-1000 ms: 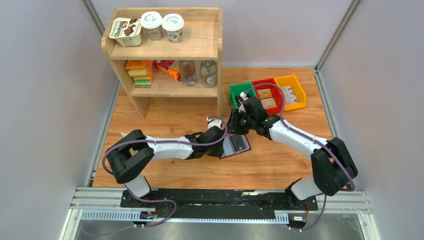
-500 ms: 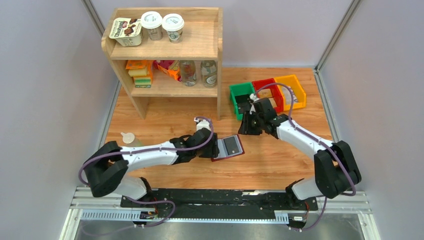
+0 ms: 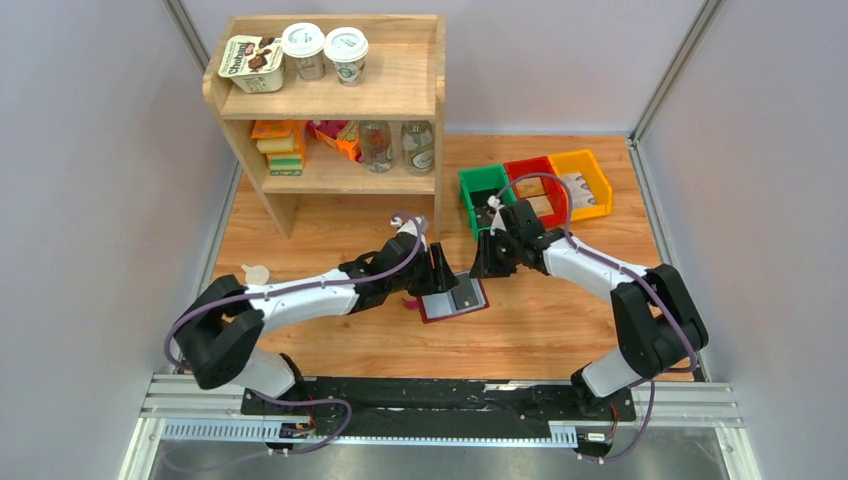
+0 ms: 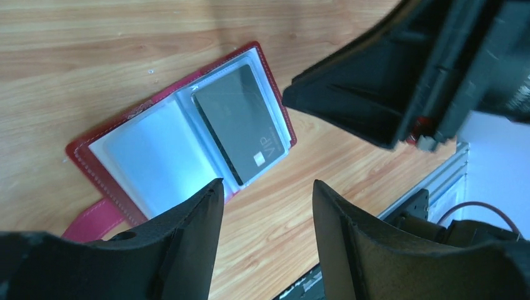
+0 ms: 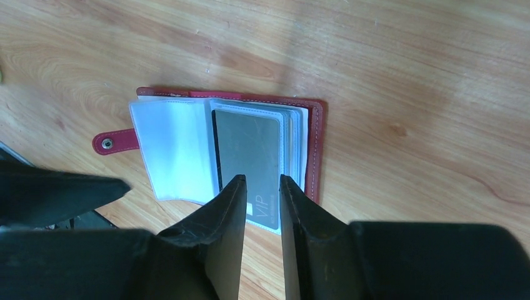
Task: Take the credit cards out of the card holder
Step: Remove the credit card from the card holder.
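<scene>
The maroon card holder (image 3: 452,300) lies open and flat on the wooden table. It also shows in the left wrist view (image 4: 84,153) and the right wrist view (image 5: 315,144). A dark grey credit card (image 4: 240,122) marked VIP sits in its right-hand sleeve (image 5: 250,150). The left-hand sleeve (image 5: 172,147) looks empty. My left gripper (image 3: 437,273) hovers over the holder's left half, open and empty (image 4: 265,187). My right gripper (image 3: 483,262) hovers just above the holder's far right edge. Its fingers stand a narrow gap apart over the card's lower end (image 5: 262,179), and nothing is between them.
A wooden shelf (image 3: 330,100) with cups, bottles and packets stands at the back left. Green (image 3: 478,186), red (image 3: 530,178) and yellow (image 3: 588,180) bins sit at the back right, behind my right arm. A small pale object (image 3: 257,272) lies at the left. The metal rail (image 3: 440,400) runs along the near edge.
The holder has shifted slightly left and now lies flat. My left gripper has moved from its left edge to above its left half. My right gripper has come back down toward the holder.
</scene>
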Controlling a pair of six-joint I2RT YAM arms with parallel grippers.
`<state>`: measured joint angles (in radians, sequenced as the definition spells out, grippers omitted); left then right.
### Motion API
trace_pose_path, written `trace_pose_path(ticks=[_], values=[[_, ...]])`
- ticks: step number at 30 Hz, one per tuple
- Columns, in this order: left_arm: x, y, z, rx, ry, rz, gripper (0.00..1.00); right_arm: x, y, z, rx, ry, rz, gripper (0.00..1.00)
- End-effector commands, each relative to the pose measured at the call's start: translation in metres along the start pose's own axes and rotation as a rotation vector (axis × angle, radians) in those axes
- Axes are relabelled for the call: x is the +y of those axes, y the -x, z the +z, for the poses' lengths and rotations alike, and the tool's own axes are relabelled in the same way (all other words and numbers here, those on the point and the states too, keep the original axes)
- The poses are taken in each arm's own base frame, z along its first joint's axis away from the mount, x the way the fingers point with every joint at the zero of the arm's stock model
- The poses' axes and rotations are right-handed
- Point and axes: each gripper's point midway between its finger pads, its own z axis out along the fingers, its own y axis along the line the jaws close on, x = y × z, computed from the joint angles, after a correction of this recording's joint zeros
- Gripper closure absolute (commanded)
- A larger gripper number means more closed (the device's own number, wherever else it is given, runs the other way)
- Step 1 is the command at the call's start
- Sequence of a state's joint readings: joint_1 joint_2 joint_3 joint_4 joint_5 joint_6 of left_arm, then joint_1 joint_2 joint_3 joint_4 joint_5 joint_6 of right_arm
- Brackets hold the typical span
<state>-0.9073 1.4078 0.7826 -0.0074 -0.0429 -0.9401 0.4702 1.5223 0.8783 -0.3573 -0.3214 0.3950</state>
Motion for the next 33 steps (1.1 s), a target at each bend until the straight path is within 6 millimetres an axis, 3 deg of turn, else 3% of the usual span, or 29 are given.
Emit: trace_pose_path(ticks=[1,15,25,33], values=[[-0.016,-0.001,0.021,0.043,-0.119,-0.117,0.39,0.007,-0.001,0.006,-0.003,0.054,-0.016,0.72],[0.025,-0.03,0.062,0.106,-0.047,-0.209,0.44,0.001,-0.018,0.021,0.054,0.073,0.008,0.76],[0.016,-0.024,0.063,0.078,-0.107,-0.246,0.48,0.0,-0.028,0.026,0.07,0.085,0.041,0.79],[-0.004,-0.006,0.051,0.003,-0.217,-0.297,0.61,-0.006,-0.039,0.027,0.08,0.075,0.06,0.79]])
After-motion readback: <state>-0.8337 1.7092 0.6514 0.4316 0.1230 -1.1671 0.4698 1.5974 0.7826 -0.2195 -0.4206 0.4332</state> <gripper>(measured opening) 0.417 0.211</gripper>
